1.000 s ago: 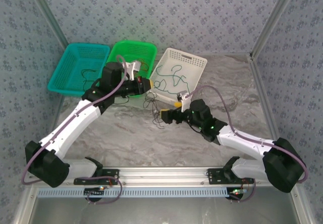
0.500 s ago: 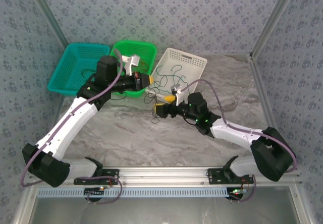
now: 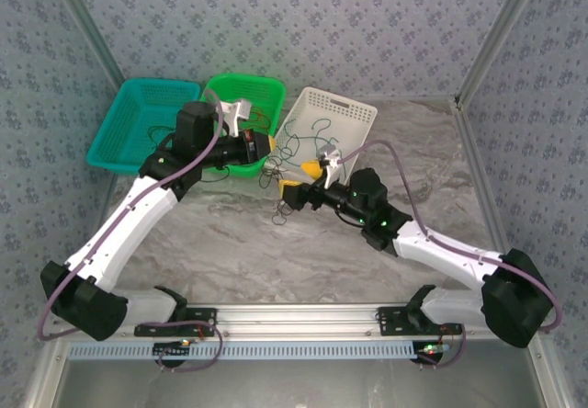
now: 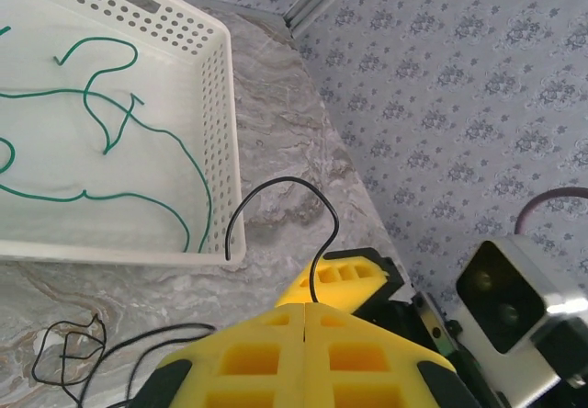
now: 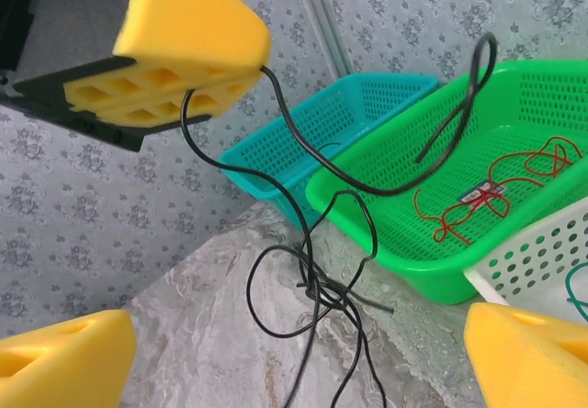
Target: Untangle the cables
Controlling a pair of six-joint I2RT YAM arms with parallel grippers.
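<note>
Several red cables (image 5: 491, 194) in green basket (image 5: 395, 233)

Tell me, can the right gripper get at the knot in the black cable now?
Probably yes: the right gripper stands open, the black cable hangs knotted before its jaws from the shut left gripper, and nothing lies between.

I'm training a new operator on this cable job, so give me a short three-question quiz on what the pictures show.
1. True or false: the left hand is shut on a black cable.
2. What colour is the cable in the white basket? A red, B green, C black.
3. Fill in: the red cable lies in the ___ basket.
Key: 1 true; 2 B, the green cable; 3 the green basket.
</note>
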